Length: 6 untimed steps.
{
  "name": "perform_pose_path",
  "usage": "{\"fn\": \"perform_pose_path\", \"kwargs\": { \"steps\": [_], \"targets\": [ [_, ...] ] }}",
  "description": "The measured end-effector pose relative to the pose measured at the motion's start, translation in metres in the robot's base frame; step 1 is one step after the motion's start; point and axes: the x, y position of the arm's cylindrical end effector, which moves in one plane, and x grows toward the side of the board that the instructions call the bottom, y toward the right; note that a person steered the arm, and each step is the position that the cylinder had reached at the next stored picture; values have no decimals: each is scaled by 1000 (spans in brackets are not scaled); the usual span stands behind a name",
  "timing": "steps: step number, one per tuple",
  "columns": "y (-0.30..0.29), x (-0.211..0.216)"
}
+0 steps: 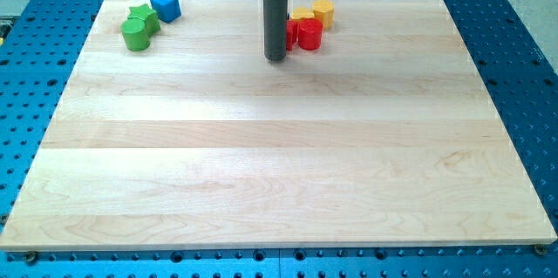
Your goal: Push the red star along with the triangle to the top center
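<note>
My tip (276, 57) rests on the board near the view's top centre. Just right of the rod sit two red blocks. One (291, 34) touches the rod and is partly hidden by it, so I cannot make out its shape. The other is a rounded red block (310, 34) pressed against its right side. Two yellow blocks lie just above the red ones: a low one (302, 15) of unclear shape and a hexagonal one (323, 10). I cannot make out a clear triangle.
At the view's top left, a green star (144, 18), a green round block (135, 37) and a blue block (165, 4) form a cluster near the edge of the wooden board (261, 165). A blue perforated table surrounds the board.
</note>
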Motion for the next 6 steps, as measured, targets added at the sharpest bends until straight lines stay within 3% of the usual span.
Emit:
{"fn": "perform_pose_path", "kwargs": {
  "steps": [2,4,5,6],
  "targets": [
    [1,0],
    [-16,45],
    [-3,-15],
    [-31,-40]
  ]
}}
